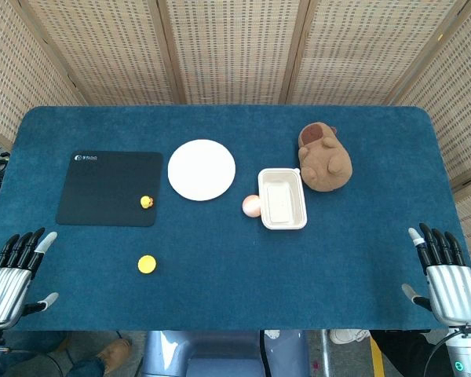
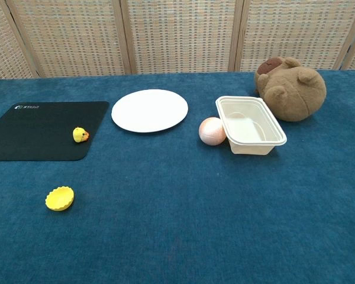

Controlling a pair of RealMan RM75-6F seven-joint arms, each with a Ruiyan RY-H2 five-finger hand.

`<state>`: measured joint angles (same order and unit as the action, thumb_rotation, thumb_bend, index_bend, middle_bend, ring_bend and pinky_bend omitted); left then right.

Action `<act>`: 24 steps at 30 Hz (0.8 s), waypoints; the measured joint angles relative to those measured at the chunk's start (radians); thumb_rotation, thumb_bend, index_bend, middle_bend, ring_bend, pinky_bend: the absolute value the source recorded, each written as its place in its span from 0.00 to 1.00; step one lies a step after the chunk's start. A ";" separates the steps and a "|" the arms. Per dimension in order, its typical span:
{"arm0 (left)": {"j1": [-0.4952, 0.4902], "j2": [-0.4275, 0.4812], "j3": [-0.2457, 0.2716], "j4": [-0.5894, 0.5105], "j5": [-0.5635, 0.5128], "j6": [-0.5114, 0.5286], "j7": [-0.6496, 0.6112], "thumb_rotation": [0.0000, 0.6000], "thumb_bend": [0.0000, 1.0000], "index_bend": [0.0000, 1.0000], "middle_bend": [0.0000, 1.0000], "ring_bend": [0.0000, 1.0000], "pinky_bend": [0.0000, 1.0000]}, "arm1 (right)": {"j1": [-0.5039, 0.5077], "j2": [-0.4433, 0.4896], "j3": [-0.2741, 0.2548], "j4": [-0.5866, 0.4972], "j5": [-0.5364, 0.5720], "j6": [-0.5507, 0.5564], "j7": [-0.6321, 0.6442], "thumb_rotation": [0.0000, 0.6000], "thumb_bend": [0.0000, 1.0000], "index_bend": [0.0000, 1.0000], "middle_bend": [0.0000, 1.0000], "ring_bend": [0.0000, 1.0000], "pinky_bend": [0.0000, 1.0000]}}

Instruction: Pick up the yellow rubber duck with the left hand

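Observation:
The small yellow rubber duck [image 1: 146, 202] [image 2: 80, 135] sits on the near right corner of a black mat [image 1: 110, 188] [image 2: 35, 127]. My left hand [image 1: 12, 275] rests open at the table's near left edge, fingers spread, well left of and nearer than the duck. At the near right edge my right hand [image 1: 446, 275] is also open and holds nothing. Neither hand shows in the chest view.
A yellow cup-shaped mould [image 1: 147, 264] [image 2: 60, 198] lies in front of the mat. Further right are a white plate [image 1: 202, 170] [image 2: 149, 110], a pink ball [image 1: 252, 206] [image 2: 212, 131], a white tray [image 1: 282, 198] [image 2: 250, 124] and a brown plush toy [image 1: 323, 157] [image 2: 290, 87].

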<state>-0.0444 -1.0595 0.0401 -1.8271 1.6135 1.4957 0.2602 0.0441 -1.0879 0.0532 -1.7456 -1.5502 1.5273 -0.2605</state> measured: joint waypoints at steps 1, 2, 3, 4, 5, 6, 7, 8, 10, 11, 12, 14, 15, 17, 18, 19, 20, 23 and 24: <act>0.000 0.000 0.000 0.000 0.000 0.000 0.000 1.00 0.07 0.00 0.00 0.00 0.00 | 0.000 0.001 0.000 -0.001 -0.004 0.003 0.001 1.00 0.00 0.00 0.00 0.00 0.00; 0.000 0.000 0.000 -0.001 -0.001 -0.001 0.000 1.00 0.07 0.00 0.00 0.00 0.00 | 0.000 0.001 0.000 -0.001 -0.006 0.005 0.002 1.00 0.00 0.00 0.00 0.00 0.00; 0.000 0.001 0.000 -0.001 -0.002 -0.001 0.000 1.00 0.07 0.00 0.00 0.00 0.00 | 0.000 0.001 0.000 -0.001 -0.007 0.006 0.003 1.00 0.00 0.00 0.00 0.00 0.00; 0.000 0.000 0.001 -0.001 -0.002 -0.002 0.000 1.00 0.07 0.00 0.00 0.00 0.00 | 0.000 0.001 0.000 -0.002 -0.007 0.007 0.005 1.00 0.00 0.00 0.00 0.00 0.00; 0.000 0.000 0.001 -0.001 -0.003 -0.004 0.001 1.00 0.07 0.00 0.00 0.00 0.00 | -0.001 0.002 0.000 -0.002 -0.006 0.007 0.006 1.00 0.00 0.00 0.00 0.00 0.00; -0.001 0.000 0.001 0.000 -0.004 -0.006 0.002 1.00 0.07 0.00 0.00 0.00 0.00 | -0.001 0.003 0.000 -0.002 -0.005 0.007 0.009 1.00 0.00 0.00 0.00 0.00 0.00; -0.002 -0.001 0.001 0.000 -0.005 -0.009 0.003 1.00 0.07 0.00 0.00 0.00 0.00 | -0.002 0.004 0.001 -0.002 -0.004 0.007 0.011 1.00 0.00 0.00 0.00 0.00 0.00; -0.003 -0.002 0.001 0.001 -0.007 -0.014 0.005 1.00 0.07 0.00 0.00 0.00 0.00 | -0.002 0.005 0.001 -0.003 -0.003 0.007 0.013 1.00 0.00 0.00 0.00 0.00 0.00; -0.009 -0.005 -0.001 0.003 -0.013 -0.025 0.006 1.00 0.07 0.00 0.00 0.00 0.00 | -0.003 0.008 0.001 -0.004 -0.001 0.008 0.020 1.00 0.00 0.00 0.00 0.00 0.00; -0.016 -0.007 -0.005 0.005 -0.019 -0.036 0.006 1.00 0.07 0.00 0.00 0.00 0.00 | -0.003 0.009 0.001 -0.005 -0.001 0.008 0.022 1.00 0.00 0.00 0.00 0.00 0.00; -0.023 -0.009 -0.009 0.006 -0.027 -0.048 0.007 1.00 0.07 0.00 0.00 0.00 0.00 | -0.003 0.010 0.001 -0.006 -0.002 0.009 0.026 1.00 0.00 0.00 0.00 0.00 0.00; -0.047 -0.016 -0.029 0.008 -0.058 -0.083 0.008 1.00 0.07 0.00 0.00 0.00 0.00 | -0.002 0.012 0.002 -0.006 -0.004 0.008 0.033 1.00 0.00 0.00 0.00 0.00 0.00; -0.063 -0.021 -0.043 0.010 -0.076 -0.103 0.009 1.00 0.07 0.00 0.00 0.00 0.00 | 0.000 0.012 0.003 -0.005 -0.005 0.007 0.039 1.00 0.00 0.00 0.00 0.00 0.00; -0.110 -0.034 -0.080 0.018 -0.128 -0.166 0.013 1.00 0.07 0.00 0.00 0.00 0.00 | 0.003 0.011 0.004 0.000 -0.006 0.003 0.048 1.00 0.00 0.00 0.00 0.00 0.00; -0.134 -0.041 -0.097 0.023 -0.154 -0.198 0.014 1.00 0.07 0.00 0.00 0.00 0.00 | 0.006 0.009 0.006 0.005 -0.003 -0.001 0.050 1.00 0.00 0.01 0.00 0.00 0.00; -0.160 -0.049 -0.115 0.029 -0.180 -0.233 0.016 1.00 0.07 0.01 0.00 0.00 0.00 | 0.008 0.008 0.008 0.008 0.001 -0.004 0.051 1.00 0.00 0.01 0.00 0.00 0.00; -0.198 -0.062 -0.139 0.040 -0.218 -0.284 0.017 1.00 0.08 0.03 0.00 0.00 0.00 | 0.010 0.006 0.010 0.011 0.007 -0.008 0.053 1.00 0.00 0.01 0.00 0.00 0.00; -0.310 -0.109 -0.204 0.093 -0.317 -0.416 0.022 1.00 0.12 0.14 0.00 0.00 0.00 | 0.018 0.000 0.020 0.025 0.028 -0.020 0.060 1.00 0.00 0.02 0.00 0.00 0.00; -0.344 -0.128 -0.221 0.119 -0.345 -0.452 0.025 1.00 0.13 0.16 0.00 0.00 0.00 | 0.020 -0.002 0.025 0.032 0.039 -0.025 0.063 1.00 0.00 0.02 0.00 0.00 0.00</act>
<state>-0.3887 -1.1880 -0.1807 -1.7085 1.2688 1.0433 0.2848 0.0643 -1.0896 0.0778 -1.7141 -1.5113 1.5025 -0.1972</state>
